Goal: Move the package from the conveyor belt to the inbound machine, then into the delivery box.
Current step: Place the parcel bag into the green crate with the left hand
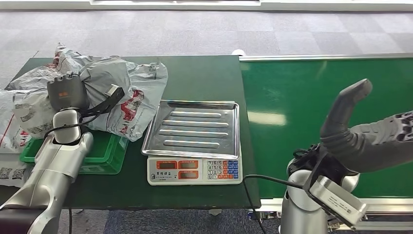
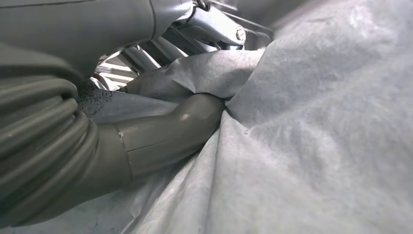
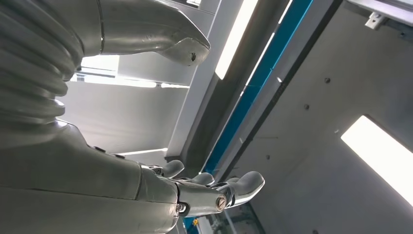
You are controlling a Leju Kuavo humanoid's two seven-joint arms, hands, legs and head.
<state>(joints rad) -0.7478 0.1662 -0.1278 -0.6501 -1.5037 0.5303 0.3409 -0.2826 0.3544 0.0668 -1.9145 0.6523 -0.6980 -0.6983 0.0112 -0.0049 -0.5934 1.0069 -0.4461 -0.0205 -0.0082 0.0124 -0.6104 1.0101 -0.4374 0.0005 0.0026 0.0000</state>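
A grey plastic mail package is gripped by my left hand above the green delivery box at the table's left. In the left wrist view my thumb presses into the package's crumpled grey film, and the other fingers curl over its top. The inbound machine, a white scale with a bare steel tray, stands right of the box. My right hand is raised over the green conveyor belt, turned palm up, fingers spread and holding nothing.
Other grey and white bags with red print are heaped in and around the green box, spilling off the table's left edge. A black cable runs from the scale toward my right arm. Grey carpet lies beyond the table.
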